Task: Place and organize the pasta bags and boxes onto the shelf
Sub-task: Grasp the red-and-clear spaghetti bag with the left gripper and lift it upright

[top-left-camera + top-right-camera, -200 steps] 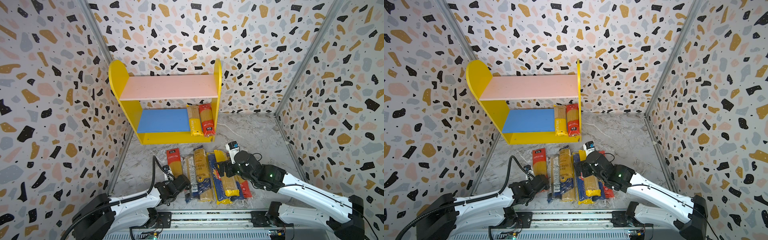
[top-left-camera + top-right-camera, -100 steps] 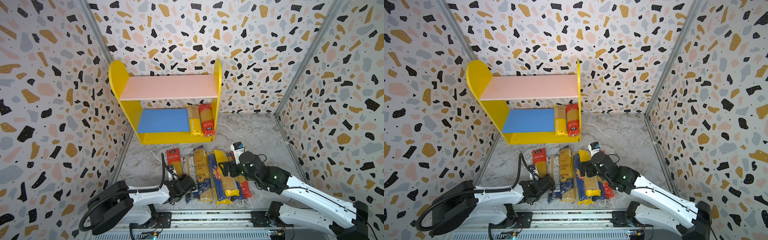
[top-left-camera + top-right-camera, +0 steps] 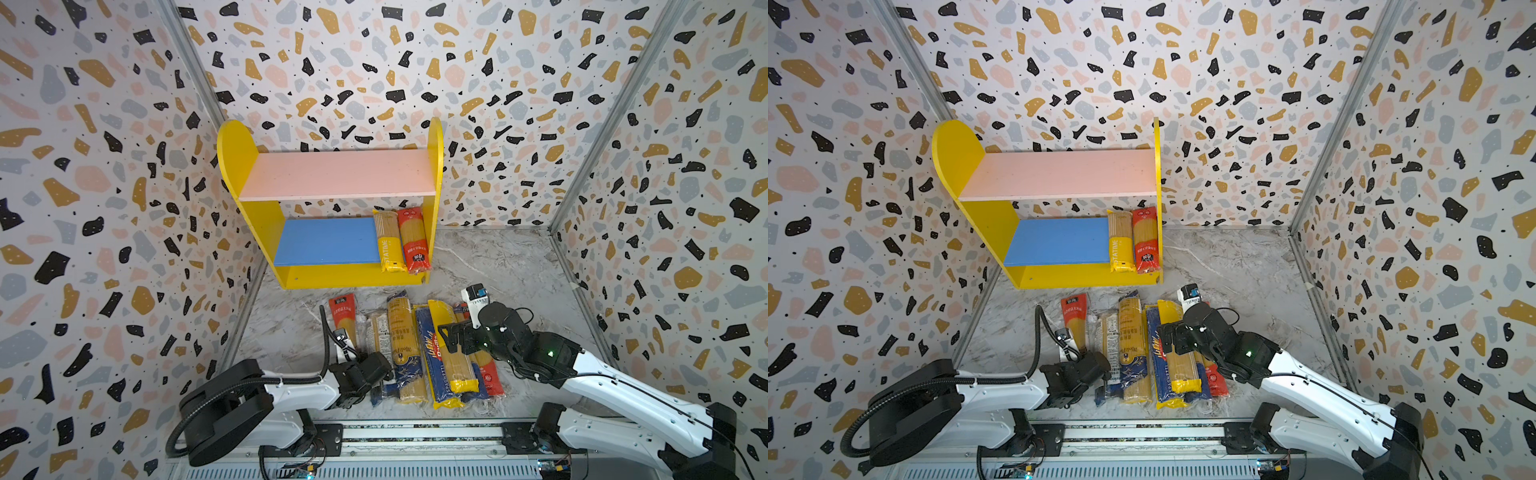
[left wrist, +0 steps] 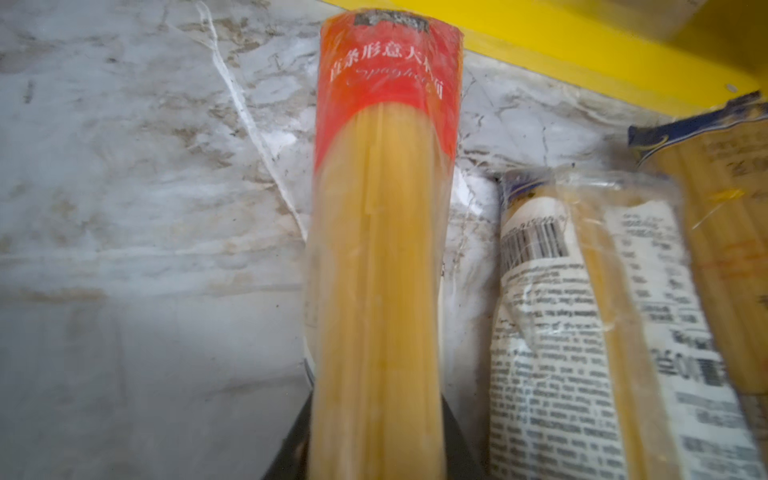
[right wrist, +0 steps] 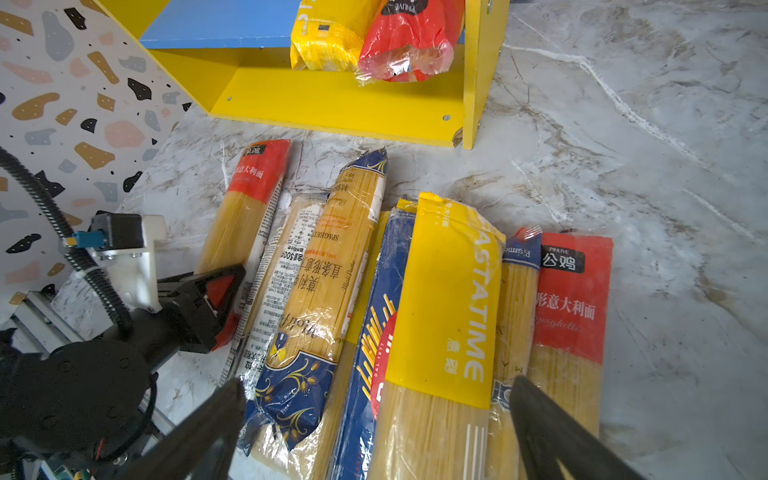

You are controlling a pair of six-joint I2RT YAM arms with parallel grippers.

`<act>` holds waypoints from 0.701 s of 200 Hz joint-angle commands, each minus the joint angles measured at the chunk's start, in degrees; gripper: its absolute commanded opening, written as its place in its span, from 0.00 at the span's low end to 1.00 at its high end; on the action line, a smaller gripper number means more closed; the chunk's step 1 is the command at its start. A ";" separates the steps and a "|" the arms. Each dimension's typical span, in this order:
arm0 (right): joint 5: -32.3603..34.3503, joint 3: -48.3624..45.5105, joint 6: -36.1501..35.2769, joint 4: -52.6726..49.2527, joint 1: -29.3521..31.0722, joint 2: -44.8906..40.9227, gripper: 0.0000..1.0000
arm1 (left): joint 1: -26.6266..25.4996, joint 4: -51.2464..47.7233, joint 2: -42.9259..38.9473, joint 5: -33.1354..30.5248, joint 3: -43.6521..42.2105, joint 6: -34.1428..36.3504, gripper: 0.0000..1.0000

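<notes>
The shelf [image 3: 332,174] stands at the back, with a yellow pack [image 3: 388,241] and a red pack [image 3: 413,239] lying at the right end of its blue lower board. Several pasta packs lie side by side on the marble floor in front of it. My left gripper [image 3: 365,360] [image 4: 374,436] is shut on the near end of the leftmost red-topped pack [image 3: 343,316] [image 4: 382,208]; its black fingers [image 5: 218,291] clasp that pack. My right gripper [image 3: 451,338] [image 5: 374,415] hangs open above the yellow PASTATIME pack [image 5: 449,299], one finger on each side.
A dark blue Barilla pack [image 5: 374,332] and a navy-ended pack [image 5: 328,270] lie between the two grippers. A red pack [image 5: 569,299] lies at the right end of the row. Patterned walls close in on three sides. A metal rail [image 3: 415,432] runs along the front.
My left gripper has slid up to the near end of the red-topped pack and gone from open to shut on it. The right gripper has barely shifted.
</notes>
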 commanded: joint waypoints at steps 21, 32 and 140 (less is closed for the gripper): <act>-0.26 2.07 -0.61 -0.36 -0.40 0.17 0.99 | -0.13 -9.82 -3.34 8.89 0.27 3.16 0.00; -0.17 2.36 -0.63 -0.32 -0.47 0.54 0.99 | -0.11 -11.55 -5.12 7.64 1.33 4.33 0.00; -0.40 4.12 -1.42 -0.09 -1.15 2.48 0.99 | -0.08 -25.61 -23.11 -1.54 12.71 12.84 0.00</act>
